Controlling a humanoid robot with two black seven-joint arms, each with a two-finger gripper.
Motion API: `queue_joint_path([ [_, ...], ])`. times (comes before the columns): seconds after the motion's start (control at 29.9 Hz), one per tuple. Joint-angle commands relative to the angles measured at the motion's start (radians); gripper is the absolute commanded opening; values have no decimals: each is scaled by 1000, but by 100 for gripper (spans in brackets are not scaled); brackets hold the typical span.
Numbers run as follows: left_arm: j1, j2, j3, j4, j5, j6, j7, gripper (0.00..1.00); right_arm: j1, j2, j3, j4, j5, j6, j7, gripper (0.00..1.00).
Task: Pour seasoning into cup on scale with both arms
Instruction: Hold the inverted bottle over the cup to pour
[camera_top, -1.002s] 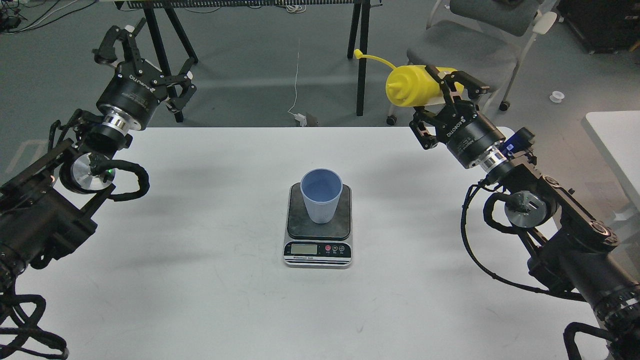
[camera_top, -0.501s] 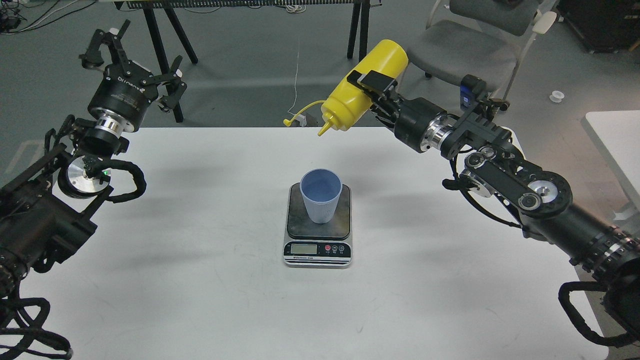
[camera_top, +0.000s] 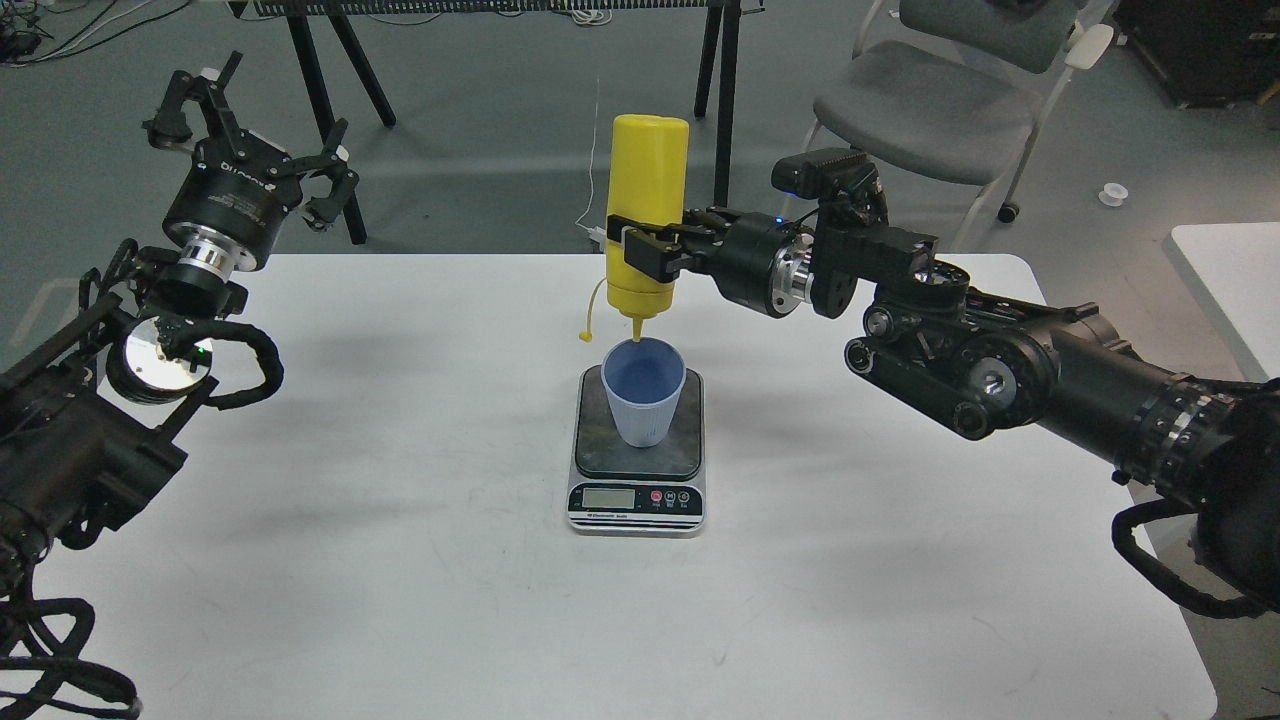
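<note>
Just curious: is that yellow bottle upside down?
Yes. The yellow bottle is inverted, nozzle pointing down just above the blue cup.

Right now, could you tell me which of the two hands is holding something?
The right hand, clamped around the upside-down yellow seasoning bottle above the cup; the left hand is open and empty.

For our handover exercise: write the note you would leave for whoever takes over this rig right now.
Right gripper: shut on the seasoning bottle, held upside down, nozzle just above the cup.
Left gripper: open, empty, off to the far left.
Cup stands upright on the scale.
Done: bottle picked up, inverted, lined up.
Left: no flow visible; squeeze, watch the display, set the bottle down.
</note>
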Motion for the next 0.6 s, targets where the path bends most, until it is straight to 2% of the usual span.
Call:
queue_joint_path([
  [0.0,0,-2,0,0,0,0,-1,100,-4,40,-54,-21,-51,-58,42,48],
  [0.3,8,-2,2,0,3,0,-1,100,-8,64,-65,-22,-52,-63,41,48],
  [0.57,8,-1,3,-3,3,0,-1,100,2,36,-54,-3,-40,-63,47,48],
])
